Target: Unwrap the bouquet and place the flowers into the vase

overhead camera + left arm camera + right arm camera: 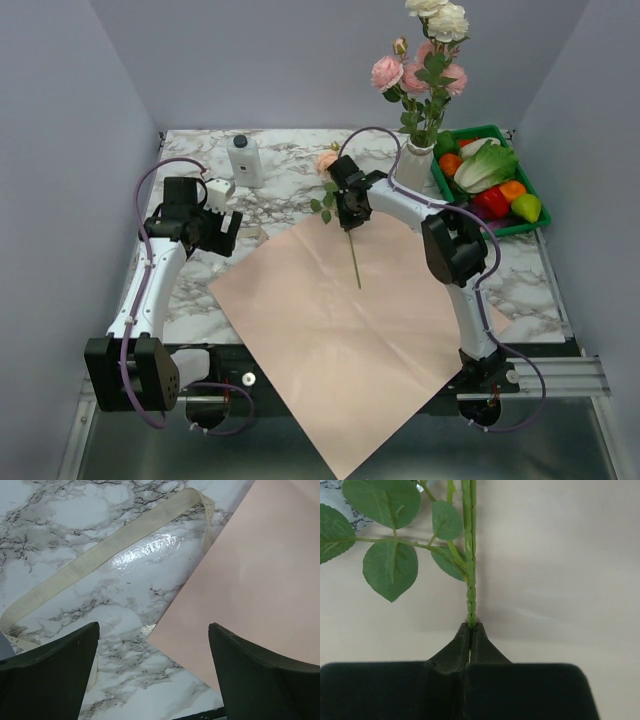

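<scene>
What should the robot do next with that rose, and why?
Probably lift it straight up first. The right gripper is shut on the stem, the rose lies on the pink paper, and the vase with the other flowers stands tall farther back.

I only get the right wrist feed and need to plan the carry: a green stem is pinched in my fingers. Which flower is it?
Observer: A single peach rose in the right gripper, its bloom toward the far edge of the marble table.
Operator: Where does it go?
Observer: The vase stands just to the right of that gripper, a little farther back, with pink and cream roses in it.
Operator: And the other arm?
Observer: The left gripper is open and empty over the marble, beside the cream ribbon and the edge of the pink paper.
</scene>
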Motion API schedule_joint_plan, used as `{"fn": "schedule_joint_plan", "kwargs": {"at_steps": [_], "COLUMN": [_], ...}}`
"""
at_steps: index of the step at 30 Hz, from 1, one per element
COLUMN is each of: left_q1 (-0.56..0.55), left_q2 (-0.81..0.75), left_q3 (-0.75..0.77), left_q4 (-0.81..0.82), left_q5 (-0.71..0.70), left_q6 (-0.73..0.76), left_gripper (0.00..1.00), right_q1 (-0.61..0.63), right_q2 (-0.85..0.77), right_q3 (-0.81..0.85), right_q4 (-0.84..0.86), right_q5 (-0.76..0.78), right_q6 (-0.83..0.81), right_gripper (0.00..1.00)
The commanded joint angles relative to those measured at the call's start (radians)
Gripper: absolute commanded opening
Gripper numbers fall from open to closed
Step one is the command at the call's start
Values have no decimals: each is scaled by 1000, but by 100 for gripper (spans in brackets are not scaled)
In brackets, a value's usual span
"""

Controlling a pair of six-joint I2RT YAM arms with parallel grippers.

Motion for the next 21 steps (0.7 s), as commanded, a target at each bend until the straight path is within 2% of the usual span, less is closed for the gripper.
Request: {"fn": "schedule_joint_plan", "kwargs": {"at_steps": [1, 6, 15, 17, 20, 21], "left_q1": [13, 22, 30, 28, 28, 30], "left_q2": [-16, -27, -10, -5, -1, -1], "left_q3": [14, 37, 83, 89, 96, 97], "left_q4": [-13, -30, -62, -63, -67, -67], "left_q5": [11, 30, 74, 76, 74, 71], "left_q6": [-1, -16, -76, -81, -84, -84], "left_gripper": [99, 99, 99, 99, 99, 99], "right_q1": [4, 9, 33, 33, 33, 33], "right_q2": [-89, -284, -710, -759, -854, -885], "right_q3": [-33, -140, -254, -226, -237, -281], "right_q4": [44, 202, 501, 517, 627, 761], "right_q5": [-34, -39, -108, -73, 21, 44], "right_q6": [-3, -43, -297, -352, -453, -489], "right_gripper": [1, 1, 1, 1, 1, 1]}}
